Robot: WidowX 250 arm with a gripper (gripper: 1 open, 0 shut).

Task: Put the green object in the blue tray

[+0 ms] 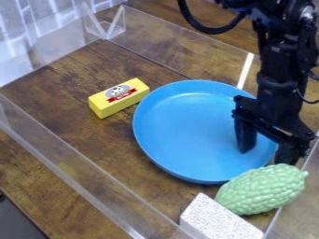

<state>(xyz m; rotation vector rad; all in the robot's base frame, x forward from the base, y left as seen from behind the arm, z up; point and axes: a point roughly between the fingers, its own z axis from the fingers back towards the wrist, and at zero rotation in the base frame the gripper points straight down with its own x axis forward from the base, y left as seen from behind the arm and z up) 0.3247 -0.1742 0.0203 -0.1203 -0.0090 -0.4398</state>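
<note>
The green object point(262, 189), a pale bumpy gourd shape, lies on the table just off the blue tray's front right rim. The blue tray point(174, 131) is a wide round plate in the middle of the table, with nothing in it. My gripper point(271, 138) points straight down over the tray's right edge, just behind the green object. Its two black fingers point(247, 133) stand apart with nothing between them. The right finger ends close above the gourd's upper end, and I cannot tell if they touch.
A yellow rectangular block point(118, 97) lies left of the tray. A white speckled block point(214, 219) sits at the front edge, beside the gourd. Clear plastic walls point(69, 163) fence the wooden table at the left, front and back.
</note>
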